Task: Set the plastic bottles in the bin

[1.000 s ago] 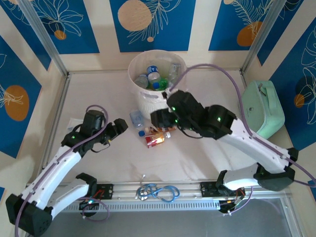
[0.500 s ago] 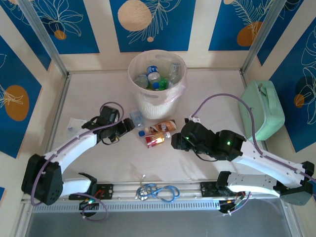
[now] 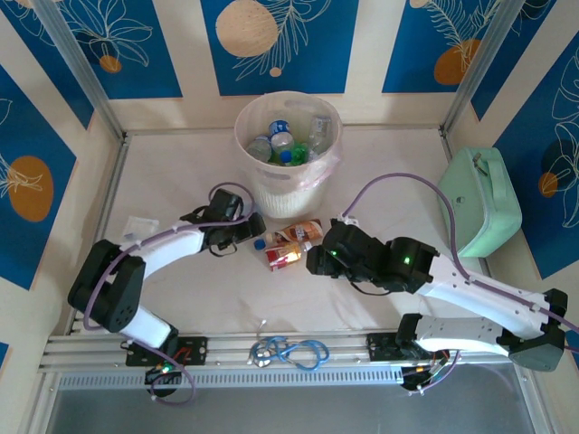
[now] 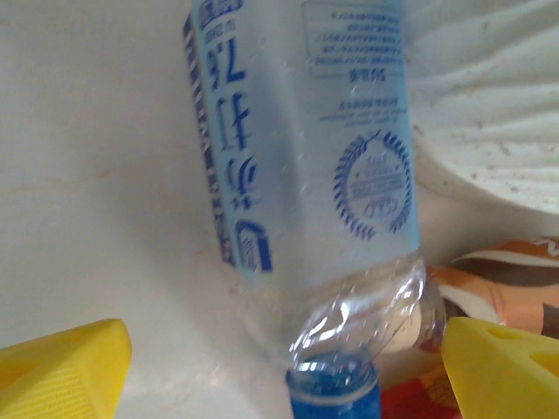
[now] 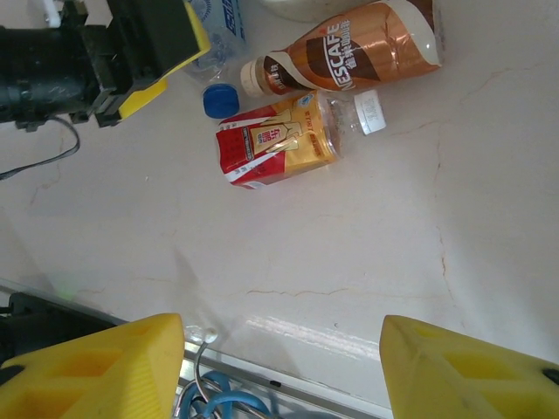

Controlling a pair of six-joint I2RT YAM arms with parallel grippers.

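The white perforated bin (image 3: 271,185) stands at the back centre with several plastic bottles (image 3: 288,140) inside. In front of it lie three bottles: a clear one with a blue label (image 4: 306,166) and blue cap (image 3: 260,242), a brown-labelled one (image 3: 300,232), and a red-and-yellow-labelled one (image 3: 285,258). My left gripper (image 4: 284,371) is open, its yellow fingers (image 4: 61,367) standing wide on either side of the clear bottle's neck without touching it. My right gripper (image 5: 279,367) is open and empty above bare table, just near and right of the red-and-yellow bottle (image 5: 279,144).
A mint-green case (image 3: 479,199) sits at the right wall. A blue stethoscope-like loop (image 3: 289,351) lies on the near rail. A small clear wrapper (image 3: 138,226) lies at the left. The bin's base (image 4: 489,113) is right behind the clear bottle.
My left arm has stretched right and forward until its jaws straddle the clear bottle, opening a little wider. My right arm has come back from the bin and lowered beside the lying bottles.
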